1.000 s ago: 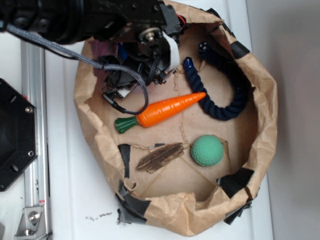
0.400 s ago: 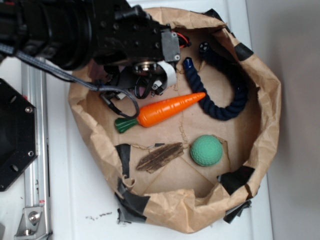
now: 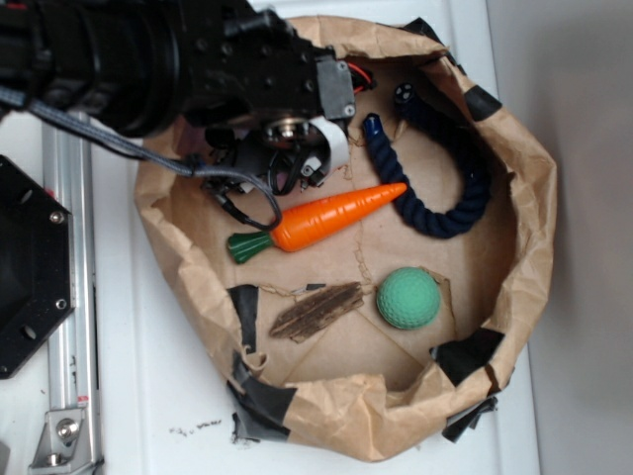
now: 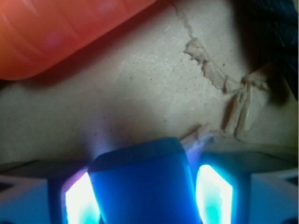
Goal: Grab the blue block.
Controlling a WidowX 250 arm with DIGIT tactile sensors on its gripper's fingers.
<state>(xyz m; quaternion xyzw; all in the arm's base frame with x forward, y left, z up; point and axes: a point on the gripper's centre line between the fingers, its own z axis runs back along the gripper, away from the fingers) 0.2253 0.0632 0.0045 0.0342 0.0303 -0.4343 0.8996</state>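
In the exterior view the arm (image 3: 168, 59) covers the block entirely, so we cannot see it there. At the wrist, the block (image 4: 140, 186) runs off the bottom edge, and the carrot (image 4: 60, 32) is blurred and cropped at top.

this looks like a robotics lab. a white desk (image 3: 158, 396) carries a metal rail (image 3: 69, 297) with bolts and a black mounting plate (image 3: 30, 267) at the left edge. a black robot arm (image 3: 148, 59) trailing cables reaches into a taped brown paper bag (image 3: 524, 198) holding toy props: a plastic carrot (image 3: 326, 218), a green ball (image 3: 408, 298), a navy rope (image 3: 445, 213).
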